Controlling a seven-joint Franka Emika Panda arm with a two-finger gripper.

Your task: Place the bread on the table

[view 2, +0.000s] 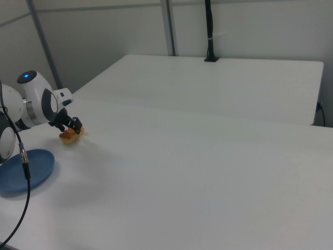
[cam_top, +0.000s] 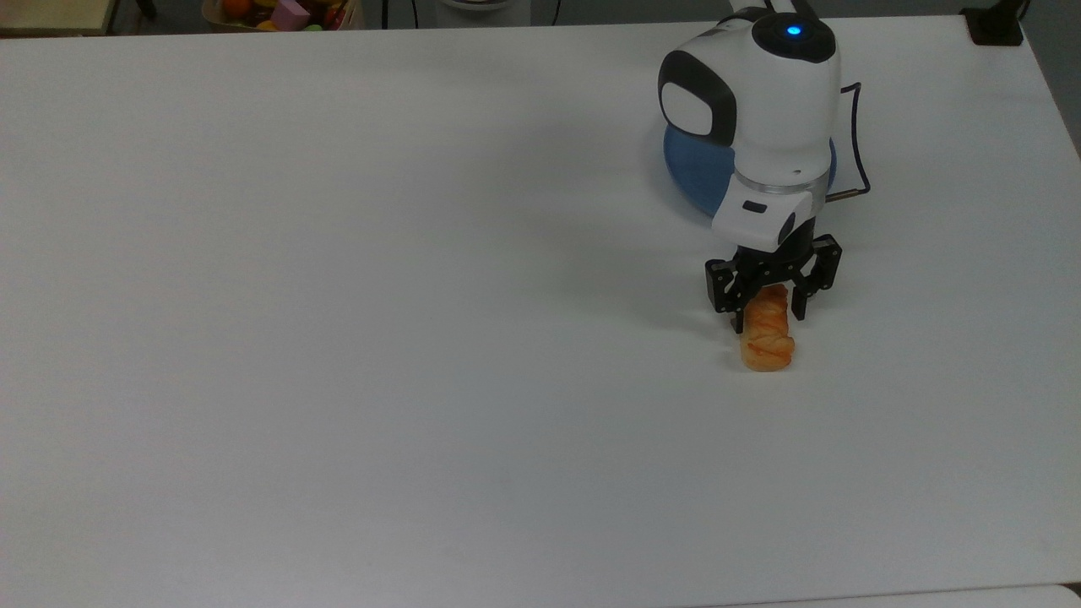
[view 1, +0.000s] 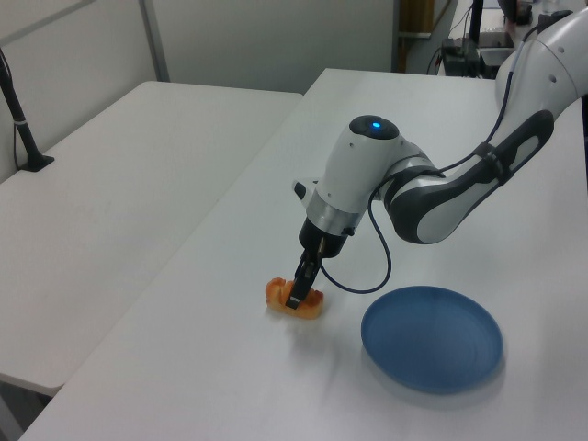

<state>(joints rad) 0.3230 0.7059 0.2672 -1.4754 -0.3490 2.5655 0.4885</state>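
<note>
Top view: the bread (cam_top: pixel 767 336) is seen lying lengthwise on the white surface (cam_top: pixel 338 338), in the half nearer the top view's right edge and roughly midway between the far and near edges, its braided streaks facing up. In the left view the bread (view 1: pixel 294 299) appears to rest on the surface (view 1: pixel 184 276), with almost no gap or shadow beneath it. The tool (cam_top: pixel 770 306) straddles the far end of the loaf, its two black fingers parted to a moderate width with the bread between them; a slight gap seems visible on either side, so the grip is judged to be released or releasing, though contact at the pads cannot be ruled out. In the right view the tool (view 2: pixel 73 126) is seen low over the bread (view 2: pixel 68 136). Just behind the arm, toward the far right corner, a blue plate (cam_top: pixel 688 173) sits near but apart from the loaf, and it is shown bare in the left view (view 1: pixel 432 338). The placing is judged nearly complete. For the step to be finished well, the fingers should be opened fully before any lift, and the tool should be raised straight up so that the loaf is not dragged or rolled.
</note>
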